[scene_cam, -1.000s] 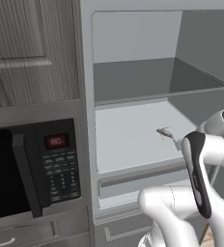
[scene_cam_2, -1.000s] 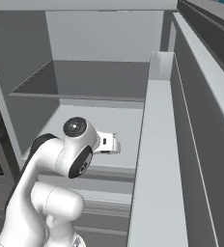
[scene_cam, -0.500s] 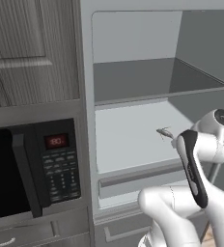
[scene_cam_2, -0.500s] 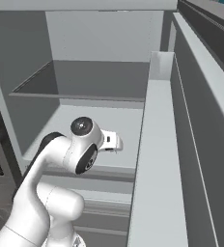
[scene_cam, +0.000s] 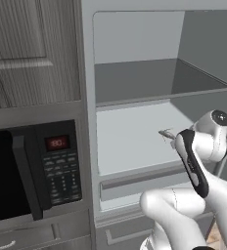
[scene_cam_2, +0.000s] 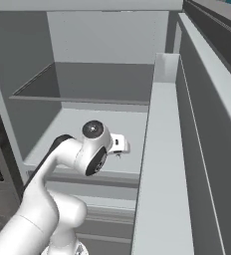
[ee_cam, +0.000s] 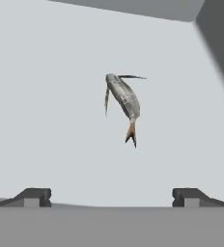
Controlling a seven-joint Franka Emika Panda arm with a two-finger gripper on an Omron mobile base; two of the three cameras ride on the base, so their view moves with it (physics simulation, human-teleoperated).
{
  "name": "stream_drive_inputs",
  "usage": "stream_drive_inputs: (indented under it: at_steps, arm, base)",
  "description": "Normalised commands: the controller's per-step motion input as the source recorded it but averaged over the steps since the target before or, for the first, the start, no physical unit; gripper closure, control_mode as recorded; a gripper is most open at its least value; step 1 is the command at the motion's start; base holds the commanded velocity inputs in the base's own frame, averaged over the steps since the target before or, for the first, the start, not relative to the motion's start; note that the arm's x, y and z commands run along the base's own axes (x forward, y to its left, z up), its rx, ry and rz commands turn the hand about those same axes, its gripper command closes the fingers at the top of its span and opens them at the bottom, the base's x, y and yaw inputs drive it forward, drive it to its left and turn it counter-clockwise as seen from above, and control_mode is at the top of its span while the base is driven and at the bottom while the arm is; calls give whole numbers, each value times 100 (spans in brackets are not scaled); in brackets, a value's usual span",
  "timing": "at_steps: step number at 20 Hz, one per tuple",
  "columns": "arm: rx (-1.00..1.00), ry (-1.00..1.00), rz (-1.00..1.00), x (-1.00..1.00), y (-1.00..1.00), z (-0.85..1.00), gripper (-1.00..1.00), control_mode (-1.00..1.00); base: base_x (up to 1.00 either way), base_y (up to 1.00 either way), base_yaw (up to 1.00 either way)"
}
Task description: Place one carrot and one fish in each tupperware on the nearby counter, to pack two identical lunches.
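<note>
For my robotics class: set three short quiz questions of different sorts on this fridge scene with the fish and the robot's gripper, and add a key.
1. True or false: the gripper is closed on the fish.
2. Multiple choice: the fish lies on (A) the microwave, (B) a pale grey shelf, (C) a marbled counter.
3. Fill the blank: in the hand view the fish's orange tail points toward the ____ of the picture.

Key: 1. False, the jaws stand open and apart from the fish. 2. B. 3. Bottom.
</note>
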Motion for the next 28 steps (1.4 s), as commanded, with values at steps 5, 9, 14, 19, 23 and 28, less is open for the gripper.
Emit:
stream_drive_inputs:
  at_steps: [5,9,14,19,23,28]
  arm:
    - [0,1,2,38,-4,-11,-100,-100]
    - [0,0,1,40,-6,-14,-100,-100]
    - [0,2,1,34,-10,-18,-100,-100]
    - [0,3,1,33,-8,-21,-100,-100]
    - [0,5,1,32,-10,-24,-100,-100]
    - [0,5,1,33,-9,-25,-100,-100]
  base:
    - [0,0,0]
    - [0,0,0]
    - [0,0,0]
    - [0,0,0]
    - [0,0,0]
    - [0,0,0]
